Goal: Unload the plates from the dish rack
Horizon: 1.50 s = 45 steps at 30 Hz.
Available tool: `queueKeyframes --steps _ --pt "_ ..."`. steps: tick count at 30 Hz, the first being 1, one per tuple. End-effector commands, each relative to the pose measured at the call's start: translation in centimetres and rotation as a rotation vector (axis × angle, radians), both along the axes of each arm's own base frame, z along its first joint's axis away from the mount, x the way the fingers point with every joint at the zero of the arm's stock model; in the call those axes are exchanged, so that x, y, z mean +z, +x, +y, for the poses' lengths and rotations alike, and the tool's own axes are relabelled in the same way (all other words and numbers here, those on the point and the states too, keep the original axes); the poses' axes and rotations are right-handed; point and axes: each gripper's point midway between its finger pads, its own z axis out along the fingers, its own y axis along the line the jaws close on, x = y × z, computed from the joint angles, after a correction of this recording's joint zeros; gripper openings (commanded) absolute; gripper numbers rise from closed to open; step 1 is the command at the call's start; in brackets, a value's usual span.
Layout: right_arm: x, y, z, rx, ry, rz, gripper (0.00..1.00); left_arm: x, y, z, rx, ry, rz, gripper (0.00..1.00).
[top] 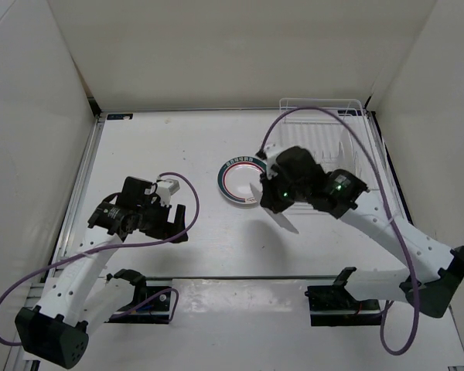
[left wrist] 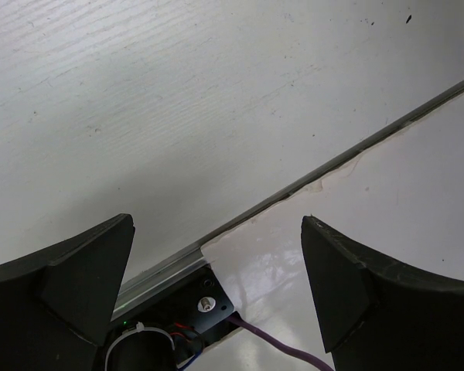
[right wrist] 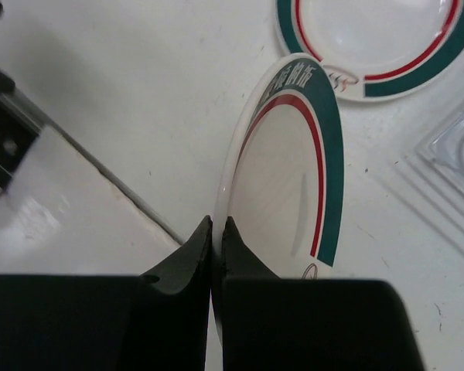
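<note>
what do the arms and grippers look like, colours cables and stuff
The left arm and right arm look alike: white links dotted with small holes, black joints and black bases. A purple cable loops along each. The left gripper and right gripper have black, wedge-shaped fingers. Small green lights glow near the right wrist.

Three plates [top: 242, 182] (one flat, two on edge [right wrist: 290, 178]), one dish rack [top: 325, 131], two grippers [left wrist: 216, 232] [right wrist: 216, 228].
</note>
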Motion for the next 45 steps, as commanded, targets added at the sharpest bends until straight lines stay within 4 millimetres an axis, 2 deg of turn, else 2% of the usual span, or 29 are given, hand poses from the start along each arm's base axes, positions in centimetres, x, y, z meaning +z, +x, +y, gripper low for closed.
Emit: queueKeyframes --steps 1,2,3,5,6,7,9,12,15,19,20,22,23,24,25,26,28,29,30,33,36,43,45 --pt "-1.1 -0.4 0.7 -0.035 -0.095 -0.140 0.00 0.2 0.1 0.0 -0.005 0.003 -0.004 1.00" --pt "-2.0 -0.5 0.8 -0.038 -0.135 -0.148 0.00 0.2 0.2 0.0 -0.003 0.005 -0.005 1.00" --pt "-3.3 -1.9 1.2 0.000 -0.176 -0.158 0.00 0.1 0.1 0.1 -0.004 0.008 -0.003 1.00" --pt "-5.3 -1.6 0.4 -0.051 -0.250 -0.192 0.00 0.1 0.2 0.1 -0.002 0.009 -0.005 1.00" --pt "-5.5 -2.1 0.7 -0.044 -0.263 -0.217 0.00 0.0 0.1 0.1 -0.004 0.009 0.000 1.00" --pt "-6.6 -2.3 0.6 -0.063 -0.283 -0.207 0.00 0.0 0.1 0.1 -0.003 0.010 0.003 1.00" --pt "-6.9 -2.1 0.1 -0.112 -0.316 -0.248 0.00 -0.1 0.1 0.0 -0.005 0.010 0.005 1.00" --pt "-8.8 -2.1 -0.5 -0.205 -0.359 -0.283 0.00 -0.1 0.1 -0.1 -0.008 0.008 0.013 1.00" --pt "-11.5 -2.1 0.1 -0.259 -0.355 -0.297 0.00 -0.1 0.1 -0.2 -0.013 0.002 0.016 1.00" --pt "-13.0 -2.6 2.1 -0.264 -0.379 -0.320 0.00 -0.1 0.1 -0.2 -0.013 0.002 0.016 1.00" --pt "-13.5 -2.1 2.4 -0.320 -0.413 -0.336 0.00 -0.1 0.2 -0.2 -0.012 0.003 0.014 1.00" --pt "-14.1 -2.0 1.5 -0.381 -0.471 -0.352 0.00 -0.2 0.1 -0.3 -0.016 0.001 0.021 1.00" --pt "-16.0 -1.9 1.6 -0.383 -0.533 -0.350 0.00 -0.2 0.1 -0.2 -0.013 0.004 0.020 1.00" --pt "-15.7 -1.9 2.8 -0.386 -0.510 -0.330 0.00 -0.2 0.1 -0.2 -0.013 0.004 0.020 1.00" --pt "-16.1 -1.9 3.1 -0.382 -0.521 -0.325 0.00 -0.2 0.0 -0.2 -0.015 0.001 0.021 1.00" --pt "-17.4 -2.0 3.5 -0.373 -0.562 -0.314 0.00 -0.1 0.1 -0.2 -0.016 0.000 0.020 1.00" --pt "-18.3 -2.6 4.7 -0.361 -0.542 -0.264 0.00 0.0 0.1 -0.3 -0.018 -0.002 0.014 1.00" --pt "-18.9 -2.6 5.2 -0.355 -0.529 -0.251 0.03 -0.1 0.0 -0.3 -0.020 -0.003 0.019 1.00" --pt "-19.4 -3.0 5.7 -0.340 -0.514 -0.225 0.10 0.0 0.1 -0.3 -0.018 -0.004 0.014 1.00" --pt "-20.6 -3.5 5.8 -0.326 -0.489 -0.194 0.15 0.0 0.0 -0.3 -0.017 -0.004 0.017 1.00" --pt "-21.3 -3.9 6.2 -0.301 -0.473 -0.162 0.25 0.1 0.1 -0.3 -0.018 -0.009 0.008 1.00" --pt "-22.7 -5.0 6.9 -0.244 -0.466 -0.097 0.25 0.1 -0.1 -0.3 -0.020 -0.010 0.005 1.00" --pt "-23.0 -5.2 6.8 -0.234 -0.479 -0.091 0.13 0.2 -0.1 -0.3 -0.020 -0.013 -0.001 1.00"
